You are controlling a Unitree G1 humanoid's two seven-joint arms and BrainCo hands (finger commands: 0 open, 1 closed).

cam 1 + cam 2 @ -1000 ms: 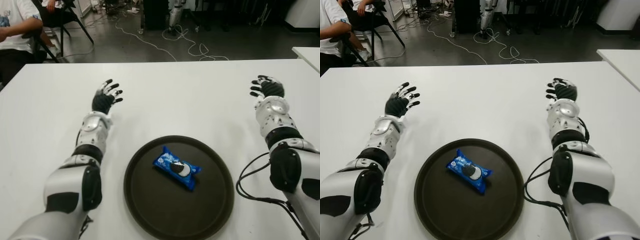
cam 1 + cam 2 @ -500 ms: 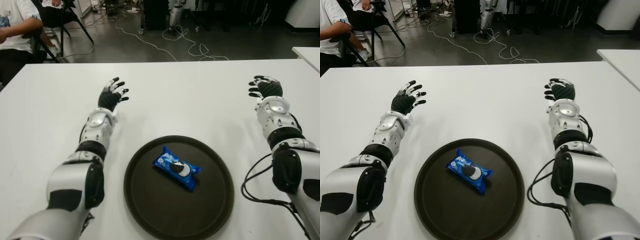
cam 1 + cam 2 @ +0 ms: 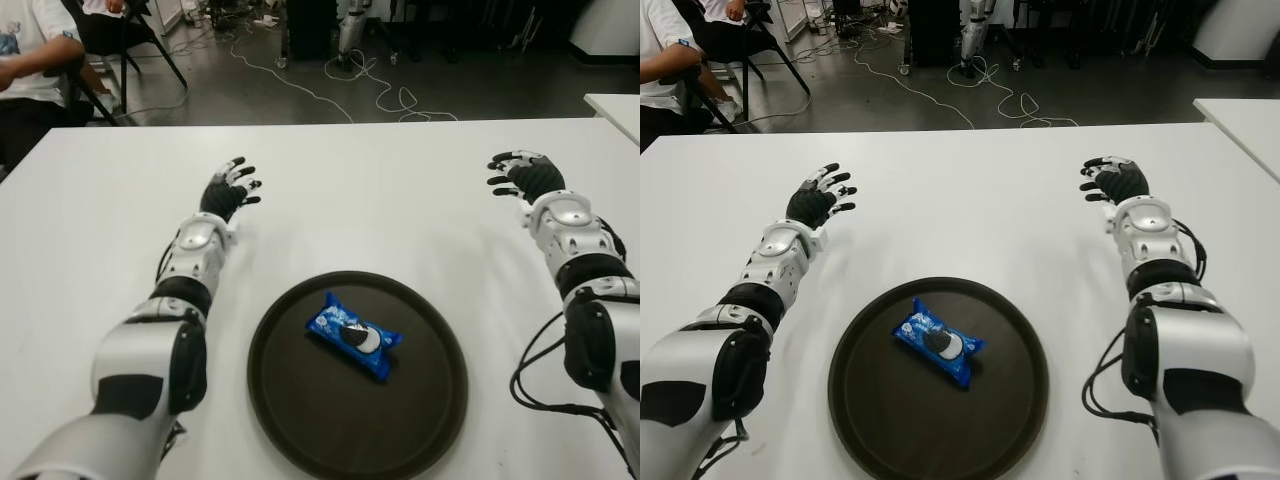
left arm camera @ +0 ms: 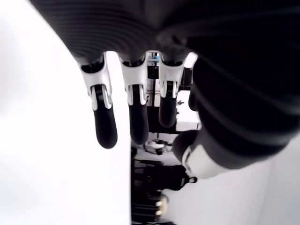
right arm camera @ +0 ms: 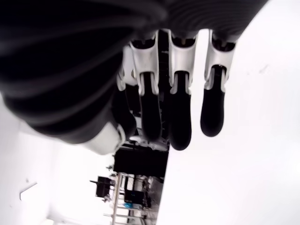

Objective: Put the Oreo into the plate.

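A blue Oreo packet [image 3: 352,335] lies flat near the middle of the round dark plate [image 3: 300,420] at the table's front centre. My left hand [image 3: 228,189] is stretched out over the white table, well to the back left of the plate, fingers spread and holding nothing. My right hand [image 3: 521,174] is far to the back right of the plate, fingers also spread and empty. Both wrist views show extended fingers [image 4: 105,126] [image 5: 180,124] with nothing between them.
The white table [image 3: 360,200] runs wide on both sides of the plate. A second white table corner [image 3: 615,105] shows at the right. A seated person [image 3: 30,60] is at the back left, with cables on the floor beyond the table.
My left hand has slid forward and slightly right across the table. My right hand has shifted left and turned, its fingers now spread more. The Oreo packet and plate have not moved.
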